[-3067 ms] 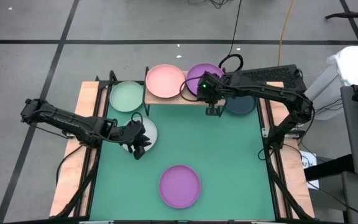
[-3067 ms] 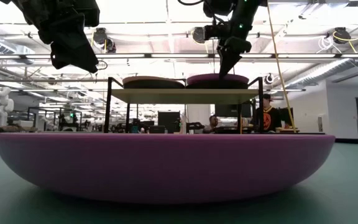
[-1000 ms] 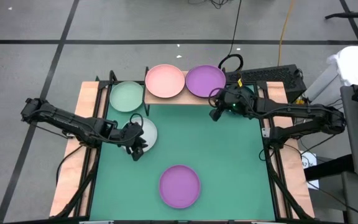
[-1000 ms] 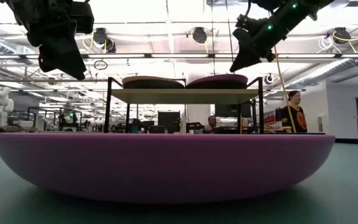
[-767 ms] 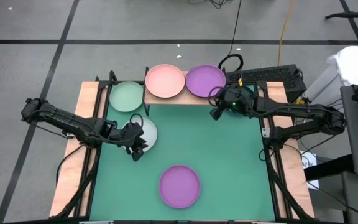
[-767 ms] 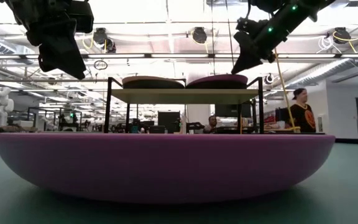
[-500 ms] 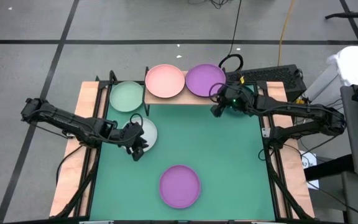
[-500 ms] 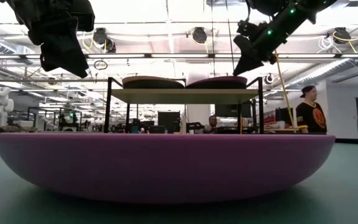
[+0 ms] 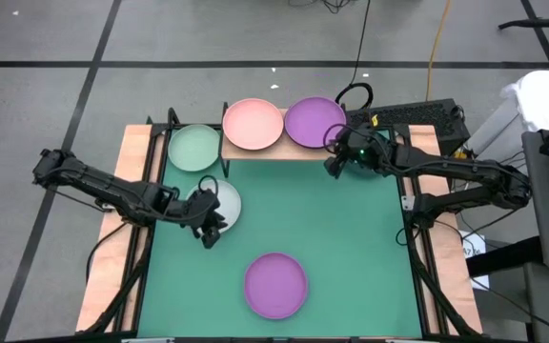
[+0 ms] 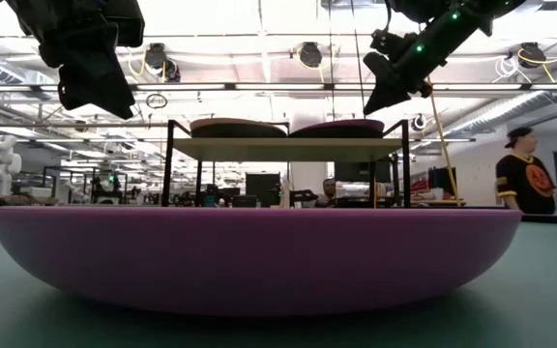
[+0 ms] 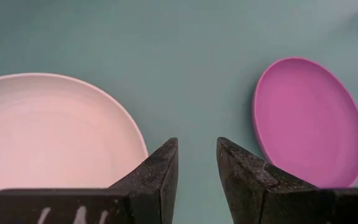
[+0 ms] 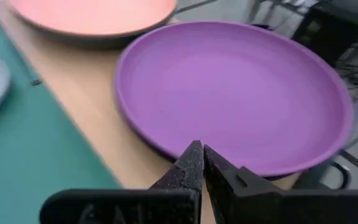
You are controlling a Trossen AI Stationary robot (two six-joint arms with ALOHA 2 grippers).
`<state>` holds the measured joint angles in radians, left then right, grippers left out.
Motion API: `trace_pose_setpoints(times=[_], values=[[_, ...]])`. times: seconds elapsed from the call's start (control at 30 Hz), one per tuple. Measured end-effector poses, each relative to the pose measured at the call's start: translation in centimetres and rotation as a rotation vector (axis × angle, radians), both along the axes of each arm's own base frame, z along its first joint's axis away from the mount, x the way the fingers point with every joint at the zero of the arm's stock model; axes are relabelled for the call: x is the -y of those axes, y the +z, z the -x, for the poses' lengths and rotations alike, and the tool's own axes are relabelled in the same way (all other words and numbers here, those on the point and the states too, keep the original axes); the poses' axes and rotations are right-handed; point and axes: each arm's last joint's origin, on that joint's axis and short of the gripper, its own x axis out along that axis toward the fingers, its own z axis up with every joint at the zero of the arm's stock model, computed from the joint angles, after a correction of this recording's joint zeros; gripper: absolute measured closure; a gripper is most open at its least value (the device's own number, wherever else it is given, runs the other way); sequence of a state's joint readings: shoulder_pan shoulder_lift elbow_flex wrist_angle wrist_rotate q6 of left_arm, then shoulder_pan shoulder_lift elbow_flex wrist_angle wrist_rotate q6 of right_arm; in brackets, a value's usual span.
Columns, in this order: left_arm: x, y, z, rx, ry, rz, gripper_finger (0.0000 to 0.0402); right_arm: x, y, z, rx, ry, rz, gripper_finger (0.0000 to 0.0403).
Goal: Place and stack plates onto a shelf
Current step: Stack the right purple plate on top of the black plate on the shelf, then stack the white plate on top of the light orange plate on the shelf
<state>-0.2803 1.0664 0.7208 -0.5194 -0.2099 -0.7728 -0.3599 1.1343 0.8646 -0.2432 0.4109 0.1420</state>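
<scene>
The light-wood shelf (image 9: pixel 287 152) stands at the table's far edge. On it rest a pink plate (image 9: pixel 253 124) and a purple plate (image 9: pixel 315 122), side by side. My right gripper (image 9: pixel 331 171) is shut and hangs just near of and above that purple plate's rim (image 12: pixel 166 149); in the low view its tip (image 10: pixel 368 106) stays clear of the plate. My left gripper (image 9: pixel 212 232) is open, hovering over the mat between the pale white-blue plate (image 11: pixel 48 137) and the second purple plate (image 11: pixel 309 118). A mint green plate (image 9: pixel 194 148) lies left of the shelf. The dark plates are hidden.
The second purple plate (image 9: pixel 276 284) lies near the table's near edge and fills the foreground of the low view (image 10: pixel 259 261). Bare green mat (image 9: pixel 351 248) spreads across the middle and right. Wood strips line both sides. A person (image 10: pixel 523 174) stands in the room beyond.
My right gripper has crept a little to the right, still shut. The plates have not moved. The person in the background has walked to the right.
</scene>
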Motion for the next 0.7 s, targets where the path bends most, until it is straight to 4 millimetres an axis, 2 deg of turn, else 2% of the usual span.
trace_pose_setpoints(times=[0.17,0.4,0.7], values=[[0.2,0.0,0.0,0.002,0.002,-0.002,0.0286,0.6,0.0,0.3,-0.011,-0.049,0.020,0.0403],[0.2,0.0,0.0,0.002,-0.005,-0.011,0.0286,0.6,-1.7,0.7,-0.009,-0.092,-0.034,0.0403],[0.2,0.0,0.0,0.002,-0.002,-0.009,0.0286,0.5,-0.1,0.7,0.095,-0.072,0.036,0.0403]])
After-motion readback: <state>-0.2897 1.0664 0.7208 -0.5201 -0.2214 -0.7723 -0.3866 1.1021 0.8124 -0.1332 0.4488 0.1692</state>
